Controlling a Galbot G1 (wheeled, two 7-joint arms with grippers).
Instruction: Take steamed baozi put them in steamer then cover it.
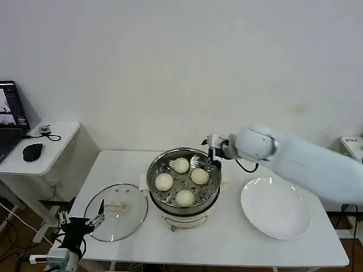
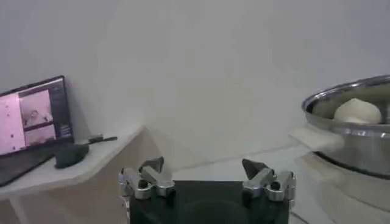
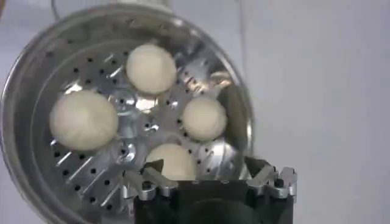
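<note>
The steel steamer (image 1: pixel 211 190) stands mid-table on its white base with several cream-white baozi (image 1: pixel 181 165) on its perforated tray. My right gripper (image 1: pixel 211 152) hovers open and empty over the steamer's back right rim. In the right wrist view, the right gripper (image 3: pixel 204 165) hangs just above one baozi (image 3: pixel 177 161) and the steamer (image 3: pixel 241 103). The round glass lid (image 1: pixel 127 218) lies flat on the table left of the steamer. My left gripper (image 1: pixel 97 217) sits open and empty at the lid's front left edge. The left wrist view shows the left gripper (image 2: pixel 203 165), with the steamer (image 2: pixel 359 152) off to one side.
An empty white plate (image 1: pixel 276 207) lies right of the steamer. A side desk (image 1: pixel 51 147) at the left carries a laptop (image 1: pixel 11 119) and a mouse (image 1: pixel 32 151). A white wall stands behind the table.
</note>
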